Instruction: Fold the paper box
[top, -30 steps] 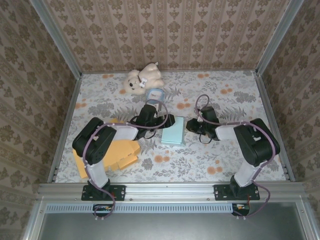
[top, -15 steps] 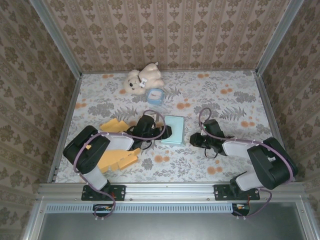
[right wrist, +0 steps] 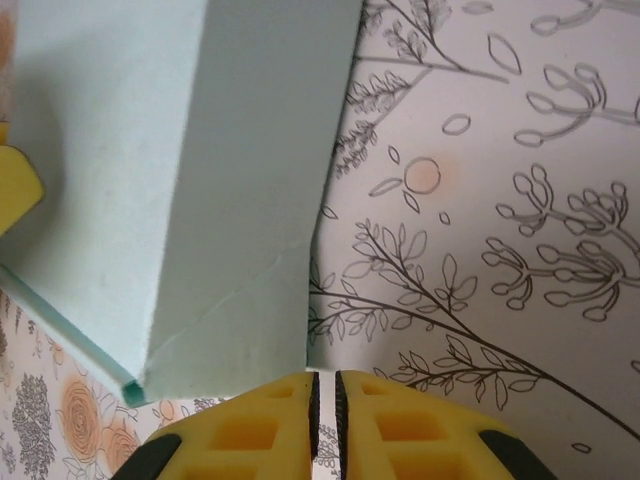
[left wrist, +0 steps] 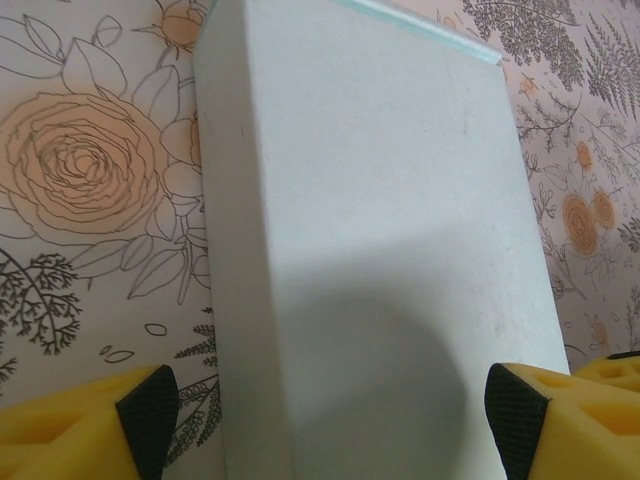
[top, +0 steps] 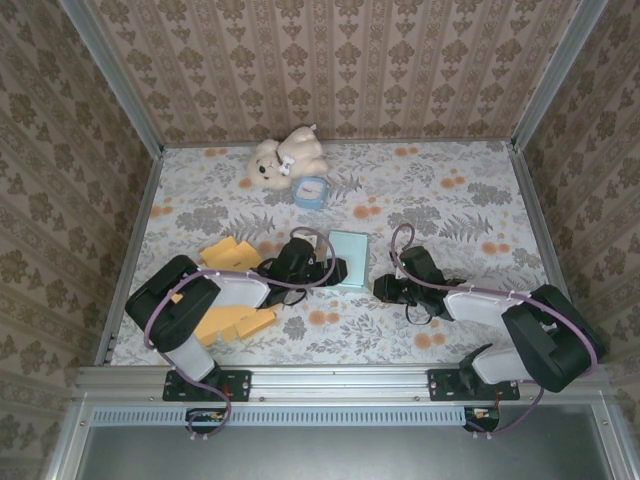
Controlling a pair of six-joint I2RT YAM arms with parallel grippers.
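Down goes the left arm, low over the table (top: 450, 210) now, elbow swung out to the near-left, and that uncovers more of the yellow sheets (top: 235, 322) lying beneath it; the right arm has folded back as well, its elbow out by the near-right corner. Box (top: 349, 257) has hardly budged: flat on the floral cloth, mid-table, between the two grippers. Far back, well clear of it all, sits a teddy (top: 283, 158) with a small blue object (top: 311, 190) just in front of it, and nothing stands between either gripper and the box. Left gripper (top: 333, 268) is right at the box's left edge. From its wrist camera the fingers (left wrist: 148, 412) are spread wide, one black pad off each side of the box's near end; there's bare cloth between the left pad and the box, while the right pad overlaps the box's edge and I can't tell if it touches. Right gripper (top: 380, 288) waits just off the box's near-right corner, fingers (right wrist: 270, 420) pressed together with only a slit between them, the box's side wall just beside their tips.
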